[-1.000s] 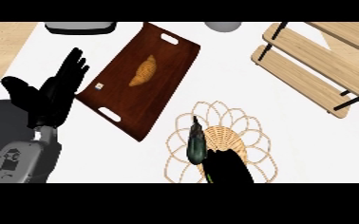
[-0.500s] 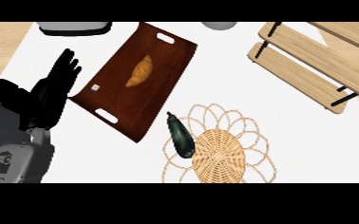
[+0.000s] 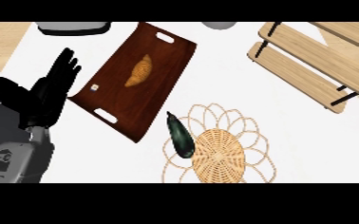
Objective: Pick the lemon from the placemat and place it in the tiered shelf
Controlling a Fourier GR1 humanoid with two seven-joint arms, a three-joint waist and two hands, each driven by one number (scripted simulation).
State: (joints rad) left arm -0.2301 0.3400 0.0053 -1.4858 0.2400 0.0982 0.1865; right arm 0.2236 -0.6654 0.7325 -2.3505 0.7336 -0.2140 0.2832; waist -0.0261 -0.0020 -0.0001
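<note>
A woven straw placemat (image 3: 221, 154) lies at the lower middle of the counter. A dark green, elongated vegetable (image 3: 179, 135) rests on its left edge; no lemon shows anywhere. The wooden tiered shelf (image 3: 308, 61) stands at the upper right with nothing on its slats. My left hand (image 3: 54, 88) stays open at the left edge, fingers up and apart from everything. My right hand does not show in the head view.
A dark brown tray (image 3: 165, 83) with a croissant (image 3: 140, 70) on it lies tilted between my left hand and the placemat. A grey object (image 3: 73, 27) sits at the top left and a grey round thing (image 3: 221, 24) at the top middle.
My right hand, which was over the green vegetable on the placemat a second ago, has withdrawn out of view. The vegetable stays on the mat. The left hand has barely moved.
</note>
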